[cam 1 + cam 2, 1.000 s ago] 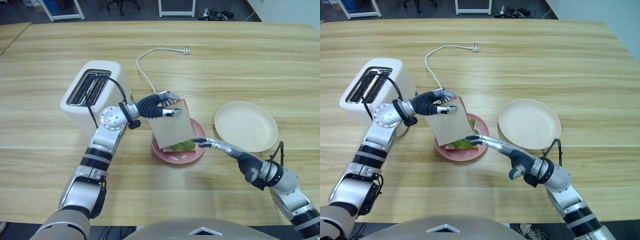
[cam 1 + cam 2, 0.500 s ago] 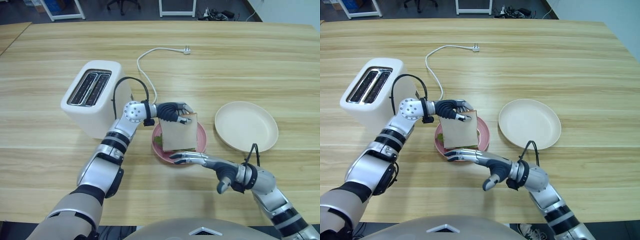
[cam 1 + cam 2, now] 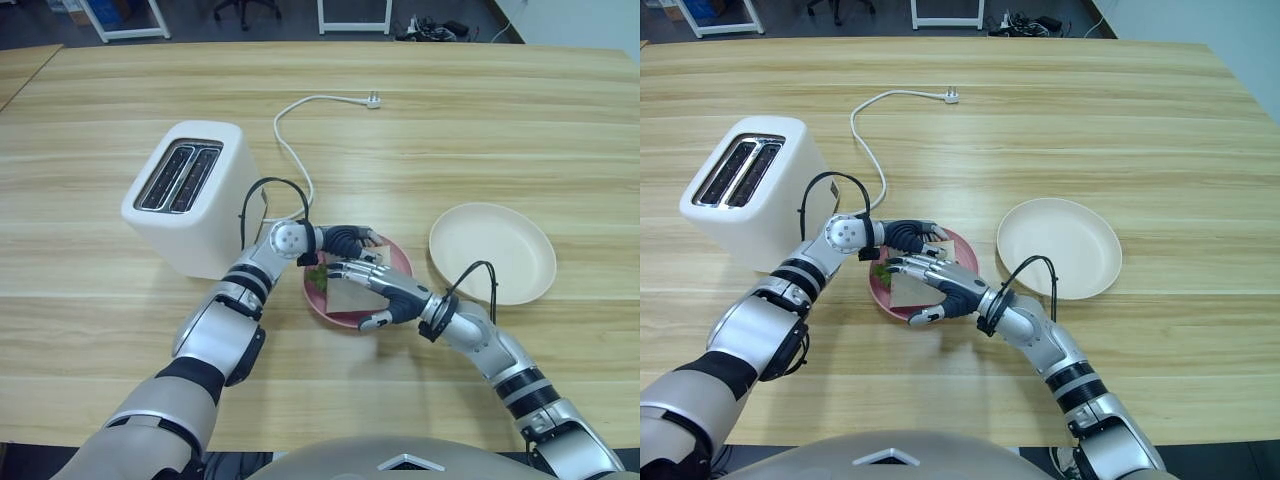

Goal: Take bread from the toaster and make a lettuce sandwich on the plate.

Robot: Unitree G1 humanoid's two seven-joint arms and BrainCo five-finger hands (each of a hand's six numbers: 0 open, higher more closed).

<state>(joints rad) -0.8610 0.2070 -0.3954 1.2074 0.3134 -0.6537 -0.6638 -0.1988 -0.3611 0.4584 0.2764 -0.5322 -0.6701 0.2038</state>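
Directly beneath right fingers (image 3: 357,271), bread (image 3: 344,298).

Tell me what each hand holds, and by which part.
Left hand grips the bread slice by its far edge; right hand hovers flat just above it, gripping nothing.

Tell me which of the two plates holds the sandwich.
The pink plate, beside the toaster: bread and lettuce lie on it under the left hand and right hand. The cream plate sits to its right.

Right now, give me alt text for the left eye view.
Over the pink plate, the left hand grips a bread slice on lettuce, the right hand flat just above it. White toaster left, cream plate right.
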